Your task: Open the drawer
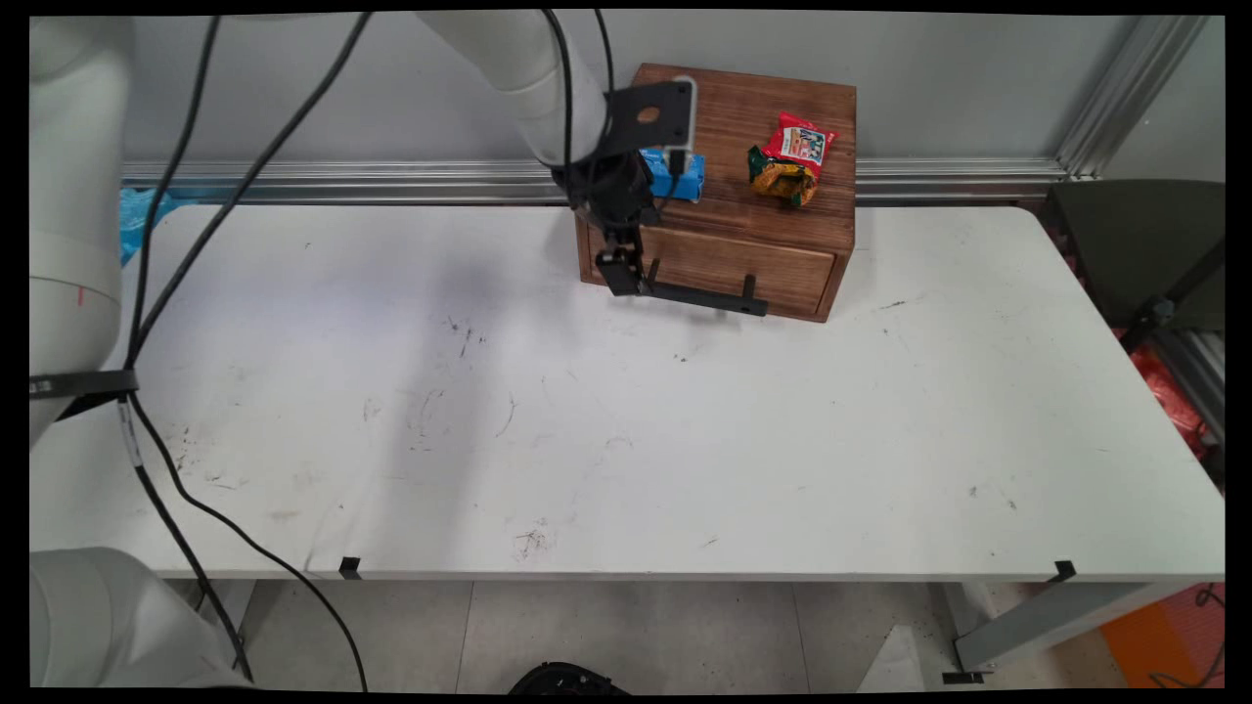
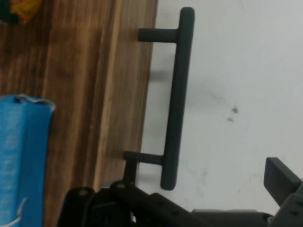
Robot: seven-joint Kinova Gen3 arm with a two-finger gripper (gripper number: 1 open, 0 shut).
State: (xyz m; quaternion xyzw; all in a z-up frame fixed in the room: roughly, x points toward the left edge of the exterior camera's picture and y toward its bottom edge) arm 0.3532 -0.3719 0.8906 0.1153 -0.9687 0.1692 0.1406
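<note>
A small wooden drawer box [image 1: 782,220] stands at the back of the white table [image 1: 626,440]. Its drawer front carries a long black bar handle [image 1: 706,296]. My gripper [image 1: 626,277] points down at the handle's left end and is open. In the hand view the handle [image 2: 180,94] runs between the two fingers: one finger [image 2: 129,171] is by the drawer front, the other [image 2: 282,177] is out over the table. The handle's end lies inside the gap, and I see no contact. A blue packet [image 1: 677,177] lies on the box top just behind my wrist, also visible as the blue packet [image 2: 21,156].
A red and yellow snack bag [image 1: 794,156] lies on the right half of the box top; its yellow corner [image 2: 21,8] shows in the hand view. Black cables [image 1: 196,176] hang from the arm over the table's left side. A wall rail [image 1: 391,181] runs behind the table.
</note>
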